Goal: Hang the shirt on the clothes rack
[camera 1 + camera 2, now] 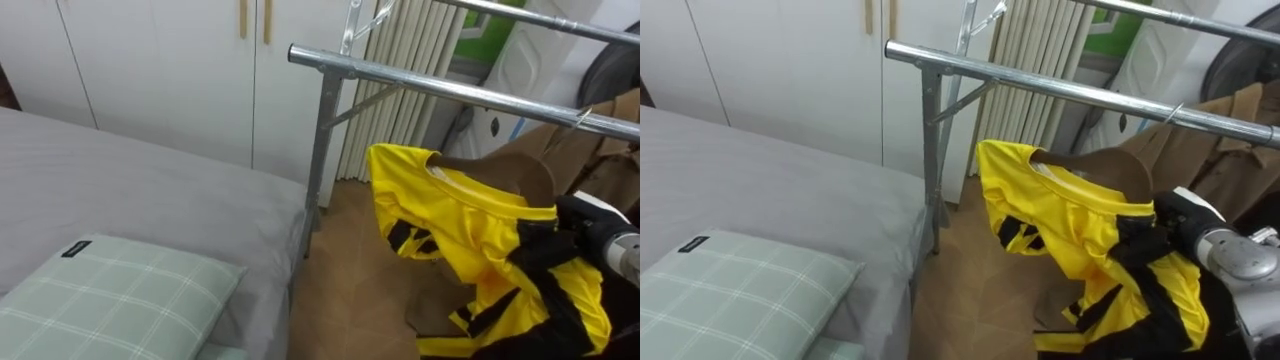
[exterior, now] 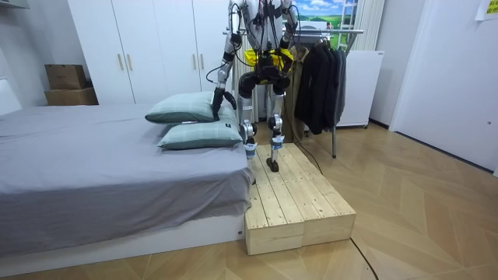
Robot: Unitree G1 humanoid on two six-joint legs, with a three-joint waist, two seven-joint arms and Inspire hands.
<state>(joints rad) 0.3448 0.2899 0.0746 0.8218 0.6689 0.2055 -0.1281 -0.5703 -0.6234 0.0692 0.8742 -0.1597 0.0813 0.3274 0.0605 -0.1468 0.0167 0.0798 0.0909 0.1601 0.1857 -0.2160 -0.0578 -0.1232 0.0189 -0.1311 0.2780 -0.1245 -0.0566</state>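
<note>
A grey bed point(image 1: 150, 200) runs along the left, white wardrobe point(image 1: 170, 70) behind it. The robot stands on a wooden platform point(image 2: 299, 202) at the bed's end, facing a metal clothes rail point(image 1: 450, 90) hung with dark clothes point(image 2: 319, 78). The yellow shirt point(image 1: 450, 215), black-striped, is held up below the rail, clear of the bed and in front of a brown coat point(image 1: 515, 170). It bunches against the right hand point(image 1: 585, 220) and spreads leftward from it. That hand's fingers are shut on the cloth. A green checked pillow point(image 1: 110, 295) lies on the bed. The left hand point(image 2: 230, 101) hangs beside the pillows.
</note>
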